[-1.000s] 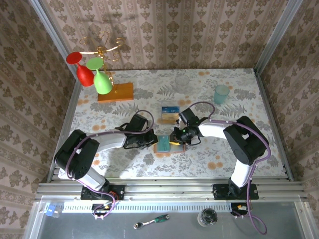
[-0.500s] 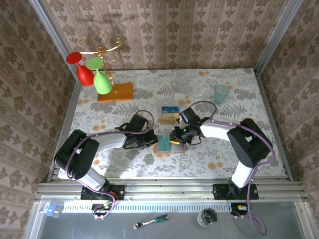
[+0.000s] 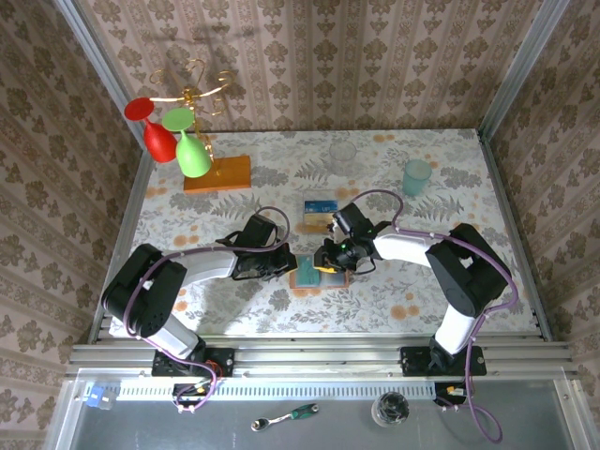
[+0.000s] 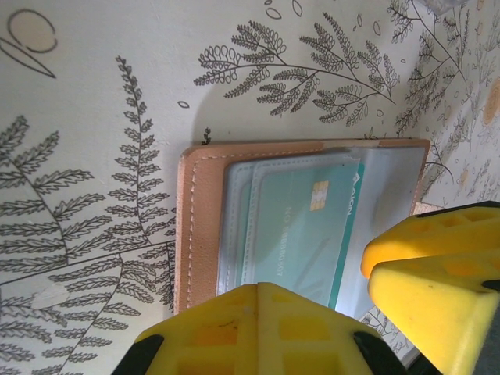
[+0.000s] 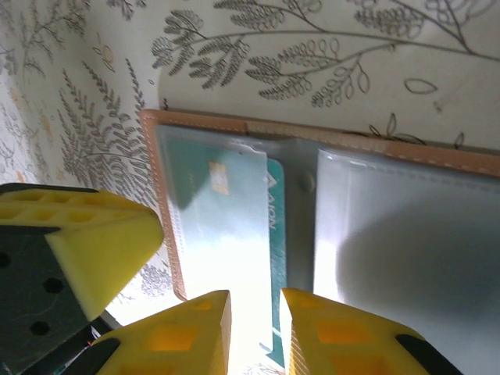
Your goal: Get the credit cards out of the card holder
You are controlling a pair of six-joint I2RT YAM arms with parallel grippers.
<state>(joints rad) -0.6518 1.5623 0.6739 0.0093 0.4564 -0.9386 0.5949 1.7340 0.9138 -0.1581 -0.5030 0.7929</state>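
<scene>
The card holder [image 3: 309,277] lies open on the floral table between both arms, its brown rim [image 4: 199,226] and grey-blue pockets [image 5: 406,242] showing. A teal credit card [image 4: 305,226] [image 5: 223,219] sits in the left pocket, one side poking out of the pocket. My left gripper [image 3: 287,266] [image 4: 259,293] is shut on the holder's left side. My right gripper [image 3: 328,260] [image 5: 255,312] hovers over the teal card, narrowly open, its fingers straddling the card's surface. Any other cards in the holder are hidden.
A clear plastic box [image 3: 320,212] stands just behind the holder. At the back left, an orange wooden slab [image 3: 217,174] carries a stand with red and green glasses [image 3: 178,141]. A clear glass [image 3: 343,153] and a teal cup [image 3: 416,176] stand at the back.
My right gripper has edged slightly left over the holder. The left arm and the holder have stayed in place.
</scene>
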